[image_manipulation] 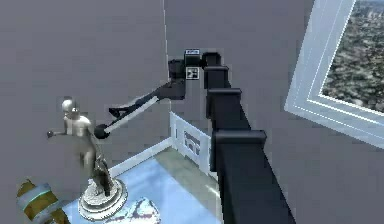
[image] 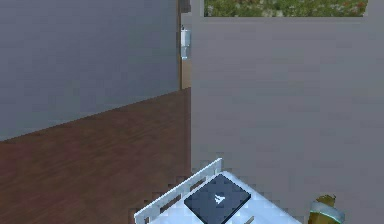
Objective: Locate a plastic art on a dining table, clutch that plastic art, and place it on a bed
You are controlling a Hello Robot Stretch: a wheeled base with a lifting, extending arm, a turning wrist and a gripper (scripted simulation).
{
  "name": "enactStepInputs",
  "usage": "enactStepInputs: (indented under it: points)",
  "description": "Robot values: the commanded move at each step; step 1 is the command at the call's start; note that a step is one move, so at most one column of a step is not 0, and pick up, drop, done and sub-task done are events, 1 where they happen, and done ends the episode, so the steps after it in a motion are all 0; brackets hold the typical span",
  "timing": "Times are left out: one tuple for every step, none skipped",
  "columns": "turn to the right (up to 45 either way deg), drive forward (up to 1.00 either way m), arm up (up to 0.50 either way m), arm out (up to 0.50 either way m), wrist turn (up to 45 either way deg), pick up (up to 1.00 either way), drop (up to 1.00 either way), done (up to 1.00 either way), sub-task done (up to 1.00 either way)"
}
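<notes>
The plastic art, a silver figure point(image_manipulation: 80, 140) on a round base, stands upright at the arm side view's lower left. Its long axis is vertical, head uppermost, with one arm stretched toward that view's left. It rests on a pale surface point(image_manipulation: 150, 182) edged by a white slatted rail point(image_manipulation: 190, 135). The dark arm point(image_manipulation: 235, 140) reaches up the picture, and the jaws slant down to the figure's shoulder. Their thin fingers point(image_manipulation: 118, 118) end just beside it. Whether they touch it, or what state the jaws are in, cannot be told. A yellow banded thing point(image_manipulation: 35, 200) lies near the base.
</notes>
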Motion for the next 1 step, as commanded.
enactStepInputs:
  points:
    - [0.0,0.00,-0.40,0.00,0.0,0.00,0.00,0.00,0.00]
